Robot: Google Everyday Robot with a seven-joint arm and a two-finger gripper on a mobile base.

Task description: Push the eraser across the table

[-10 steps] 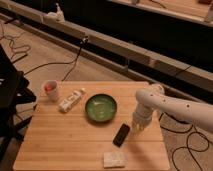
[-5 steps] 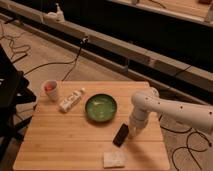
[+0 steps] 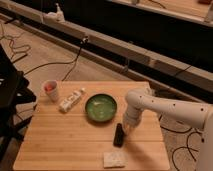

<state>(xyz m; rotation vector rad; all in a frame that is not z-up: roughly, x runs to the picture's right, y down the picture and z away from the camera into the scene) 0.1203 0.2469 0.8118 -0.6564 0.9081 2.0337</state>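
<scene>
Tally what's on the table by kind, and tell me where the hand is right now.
white cup: 1
white tube: 1
green bowl: 1
black eraser: 1
beige pad: 1
Total: 5
The hand is low over the table, close beside the eraser on the side away from the cup; I cannot tell if they touch.

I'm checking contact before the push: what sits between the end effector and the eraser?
Nothing: in the camera view the end effector hangs close beside the eraser, with at most a sliver of bare table between.
</scene>
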